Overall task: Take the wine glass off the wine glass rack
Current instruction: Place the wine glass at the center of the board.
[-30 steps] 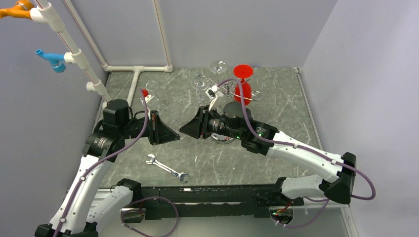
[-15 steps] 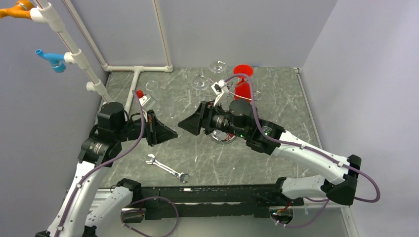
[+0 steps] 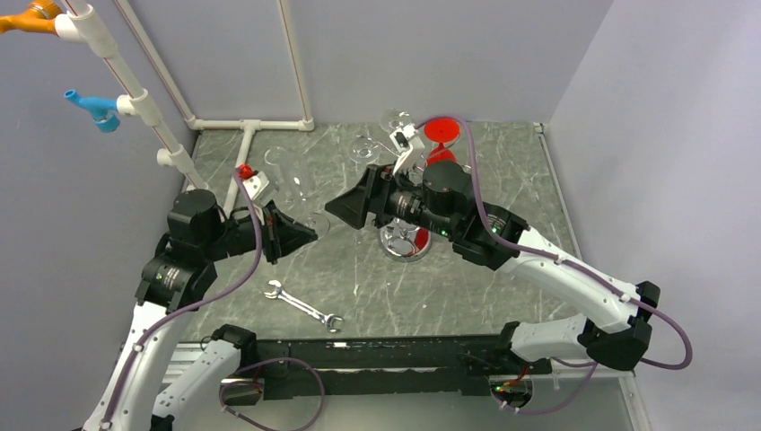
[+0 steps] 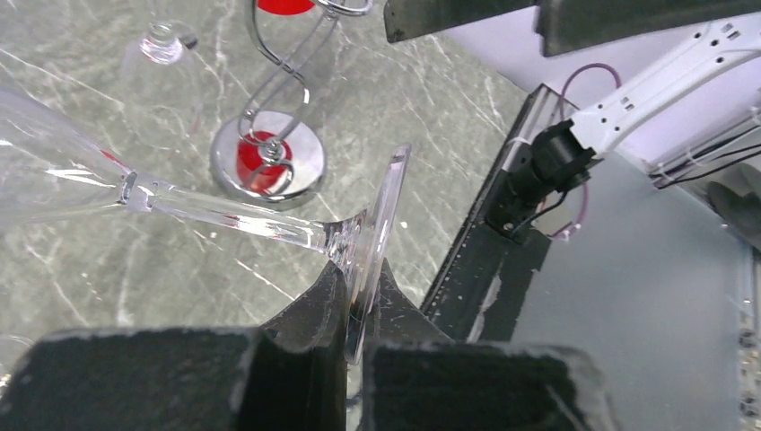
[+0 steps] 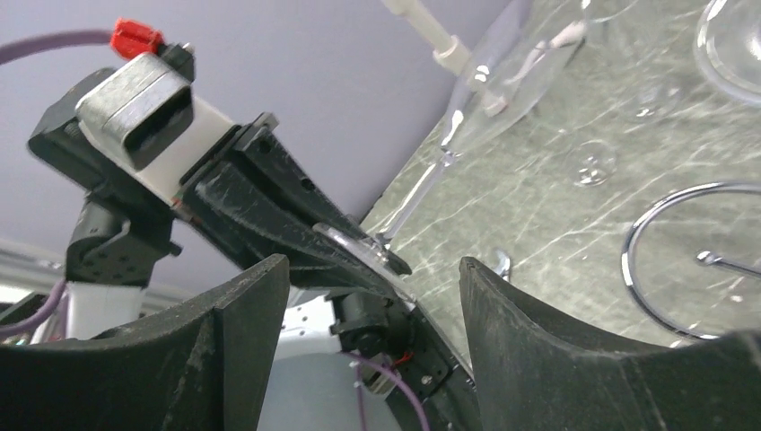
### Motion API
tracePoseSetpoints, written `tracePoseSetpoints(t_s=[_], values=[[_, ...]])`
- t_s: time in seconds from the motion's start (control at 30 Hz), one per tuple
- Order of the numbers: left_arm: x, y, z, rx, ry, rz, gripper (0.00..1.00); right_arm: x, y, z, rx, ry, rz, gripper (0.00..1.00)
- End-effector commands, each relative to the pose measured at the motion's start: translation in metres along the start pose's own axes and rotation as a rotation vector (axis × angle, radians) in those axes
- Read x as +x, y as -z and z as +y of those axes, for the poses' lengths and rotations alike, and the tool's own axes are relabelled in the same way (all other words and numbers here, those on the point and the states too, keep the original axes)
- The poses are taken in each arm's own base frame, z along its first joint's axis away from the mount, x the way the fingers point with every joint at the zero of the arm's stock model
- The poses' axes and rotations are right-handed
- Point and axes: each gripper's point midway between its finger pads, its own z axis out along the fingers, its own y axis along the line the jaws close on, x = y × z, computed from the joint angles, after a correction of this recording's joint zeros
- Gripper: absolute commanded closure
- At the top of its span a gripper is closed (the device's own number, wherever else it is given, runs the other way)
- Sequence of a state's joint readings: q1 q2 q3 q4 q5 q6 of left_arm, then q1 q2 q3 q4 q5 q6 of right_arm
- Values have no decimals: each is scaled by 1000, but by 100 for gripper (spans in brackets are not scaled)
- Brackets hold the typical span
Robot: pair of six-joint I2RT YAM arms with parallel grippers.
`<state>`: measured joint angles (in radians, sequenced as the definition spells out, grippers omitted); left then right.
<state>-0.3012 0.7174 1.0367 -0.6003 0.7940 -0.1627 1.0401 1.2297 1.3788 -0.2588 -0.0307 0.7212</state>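
My left gripper point(image 3: 303, 232) is shut on the round foot of a clear wine glass point(image 3: 289, 184). The glass lies tilted in the air left of the wine glass rack point(image 3: 406, 242), apart from it. In the left wrist view the foot point(image 4: 381, 220) is pinched edge-on between the fingertips point(image 4: 316, 301), and the stem runs left. The rack's shiny base point(image 4: 266, 162) stands beyond it. My right gripper point(image 3: 345, 206) is open and empty, above the table just left of the rack. In the right wrist view the glass point(image 5: 502, 81) and my left gripper show beyond its fingers point(image 5: 242, 350).
A red wine glass point(image 3: 440, 135) hangs on the rack's far side. Two clear glasses point(image 3: 363, 148) stand upside down at the back. A silver wrench point(image 3: 303, 305) lies near the front. A white pipe frame point(image 3: 242, 153) runs along the back left.
My left gripper has stayed nearly in place with the clear glass, away from the rack. My right arm has lifted and shifted toward the back, and it stays open.
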Motion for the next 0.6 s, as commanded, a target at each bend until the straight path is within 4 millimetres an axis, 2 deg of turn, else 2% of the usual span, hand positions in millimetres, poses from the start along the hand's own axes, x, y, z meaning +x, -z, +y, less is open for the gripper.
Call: tracePoseSetpoints(t_s=[0.0, 0.23, 0.4, 0.57], values=[[-25, -2, 5, -21, -184, -99, 100, -7, 0, 9, 1, 58, 5, 28], [-35, 6, 6, -70, -342, -163, 100, -7, -6, 4, 22, 107, 16, 28], [-39, 12, -2, -58, -426, -187, 100, -9, -11, 10, -4, 127, 24, 28], [-36, 11, 0, -57, -481, -176, 100, -10, -15, 15, -15, 135, 34, 28]])
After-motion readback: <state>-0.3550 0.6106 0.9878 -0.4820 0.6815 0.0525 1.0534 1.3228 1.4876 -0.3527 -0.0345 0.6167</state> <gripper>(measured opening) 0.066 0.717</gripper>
